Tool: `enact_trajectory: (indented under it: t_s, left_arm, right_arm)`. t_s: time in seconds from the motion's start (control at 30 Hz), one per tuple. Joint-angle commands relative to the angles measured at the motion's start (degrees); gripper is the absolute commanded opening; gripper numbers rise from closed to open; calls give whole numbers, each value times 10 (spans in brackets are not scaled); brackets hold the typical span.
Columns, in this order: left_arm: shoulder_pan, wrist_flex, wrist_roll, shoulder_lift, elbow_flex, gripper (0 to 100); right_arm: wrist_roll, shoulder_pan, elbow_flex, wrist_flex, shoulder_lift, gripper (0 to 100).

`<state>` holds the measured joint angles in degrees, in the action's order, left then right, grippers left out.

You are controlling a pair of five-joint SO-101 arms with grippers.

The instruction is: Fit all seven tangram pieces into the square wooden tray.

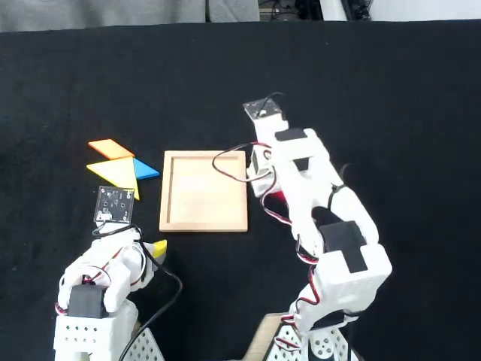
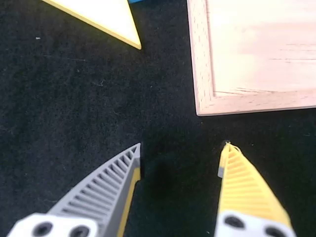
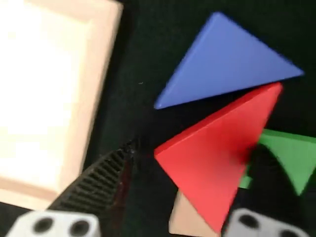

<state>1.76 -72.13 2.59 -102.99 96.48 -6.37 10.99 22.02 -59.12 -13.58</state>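
Beside the tray (image 3: 103, 74), my right claw (image 3: 195, 153) straddled the red triangle (image 3: 215, 168), open; left claw (image 2: 182, 145) open, empty. Centring first seemed advisable.

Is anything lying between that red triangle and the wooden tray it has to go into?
Nothing visible does. Only bare black tabletop, and one finger of the right tool, lies between the red triangular piece and the square wooden tray's rim.
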Motion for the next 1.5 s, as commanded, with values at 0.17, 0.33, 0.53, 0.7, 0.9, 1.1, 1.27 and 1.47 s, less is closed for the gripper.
enact_trajectory:
  t_s: [0.17,0.33,0.53,0.7,0.9,1.1,1.27,1.47]
  left_arm:
    - [7,-1,-2,-4,9,264]
    - [7,-1,-2,-4,9,264]
    - [7,-1,-2,-4,9,264]
    - [7,-1,-2,-4,9,264]
    - [7,-1,-3,-4,9,264]
    - [5,-1,-5,-4,9,264]
    - [3,-1,-5,-4,9,264]
    - [3,-1,-5,-4,9,264]
  right_arm:
    - [5,8,-21,-11,-2,304]
    - [0,10,-20,-29,3,357]
    - [-70,11,-2,-62,60,358]
    - [-108,11,48,-26,86,358]
    - [-222,25,46,-29,87,358]
    - [-268,36,48,-32,86,358]
    - [-300,35,50,-58,86,358]
    - [-306,5,51,-61,86,358]
